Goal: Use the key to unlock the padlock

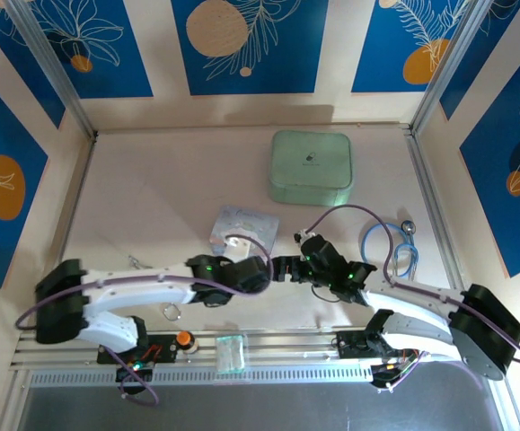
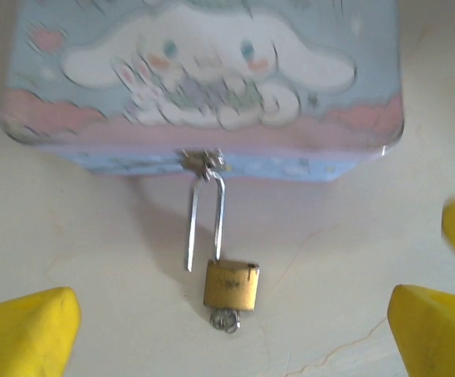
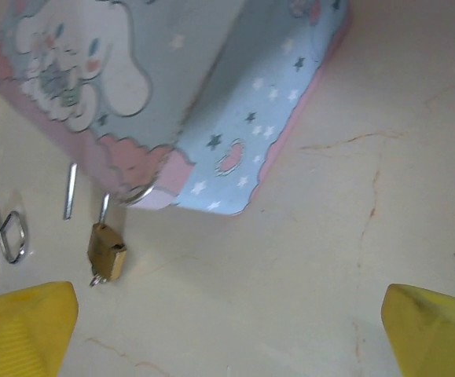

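Padlock [image 2: 231,284] lies mid-table beside tin [image 2: 203,71], shackle hooked in its latch, one leg free. Key [image 2: 225,320] is a blur at its base. Left gripper [image 2: 231,334] and right gripper [image 3: 227,330] wide open, empty, fingertips cropped.

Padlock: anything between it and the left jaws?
No. In the left wrist view, bare table lies between the yellow jaws and the padlock on both sides; the key sits at its near end.

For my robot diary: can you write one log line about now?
padlock: shackle open, hooked on tin latch | key: at padlock's bottom | left pincer: open, empty | right pincer: open, empty
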